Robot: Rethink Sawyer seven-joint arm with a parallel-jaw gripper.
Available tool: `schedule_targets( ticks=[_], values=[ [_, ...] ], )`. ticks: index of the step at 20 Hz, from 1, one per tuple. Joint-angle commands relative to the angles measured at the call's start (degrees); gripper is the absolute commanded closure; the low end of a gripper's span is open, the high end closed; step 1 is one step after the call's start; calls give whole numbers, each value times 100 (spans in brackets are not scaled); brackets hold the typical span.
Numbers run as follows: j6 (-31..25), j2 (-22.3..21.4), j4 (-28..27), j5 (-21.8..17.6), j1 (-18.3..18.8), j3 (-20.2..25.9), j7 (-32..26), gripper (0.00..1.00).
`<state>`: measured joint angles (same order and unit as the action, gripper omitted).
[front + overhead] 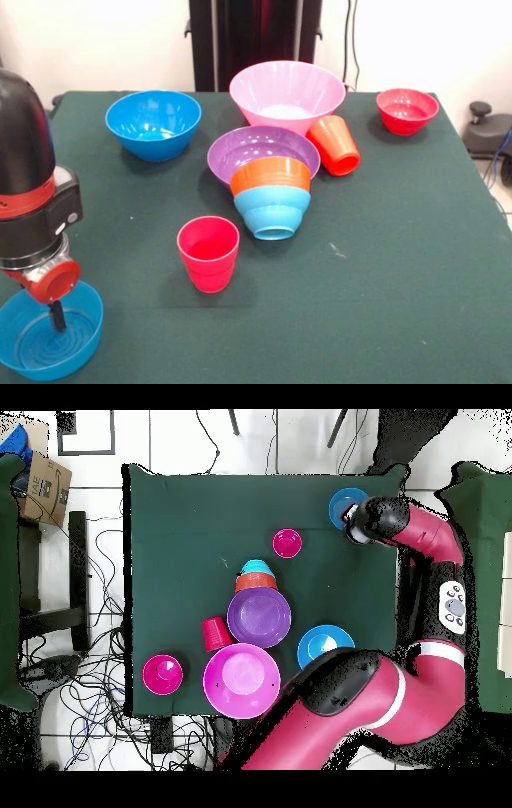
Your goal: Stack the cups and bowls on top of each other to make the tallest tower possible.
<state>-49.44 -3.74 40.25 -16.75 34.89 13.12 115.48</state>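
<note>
My gripper (pixel 56 318) hangs at the table's near left corner, its lower end down inside the small blue bowl (pixel 32 344); the overhead view shows the gripper (pixel 358 526) at that bowl's (pixel 343 502) edge. A pinkish-red cup (pixel 209 253) stands upright mid-table. The orange bowl (pixel 270 175) is nested in the light-blue bowl (pixel 272 211); the pair is tipped against the wide purple bowl (pixel 256 148). Behind it stands the large pink bowl (pixel 286 92). An orange-red cup (pixel 336 145) lies on its side next to them.
A deep blue bowl (pixel 153 123) stands at the far left and a small red bowl (pixel 407 110) at the far right. The green table (pixel 384 272) ends just below the small blue bowl. My arm (pixel 400 674) curves along one side in the overhead view.
</note>
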Motion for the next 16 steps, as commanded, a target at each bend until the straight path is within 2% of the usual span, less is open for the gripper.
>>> schedule_targets(
  ticks=[1, 8, 11, 16],
  values=[
    [-484, 167, 215, -53, -329, -233, 526, 0],
    [-688, 74, 443, 317, -381, -355, 649, 0],
    [-803, -84, 734, 528, -404, -360, 745, 0],
    [-616, -495, 1504, 895, -492, -496, 1046, 0]
  ],
)
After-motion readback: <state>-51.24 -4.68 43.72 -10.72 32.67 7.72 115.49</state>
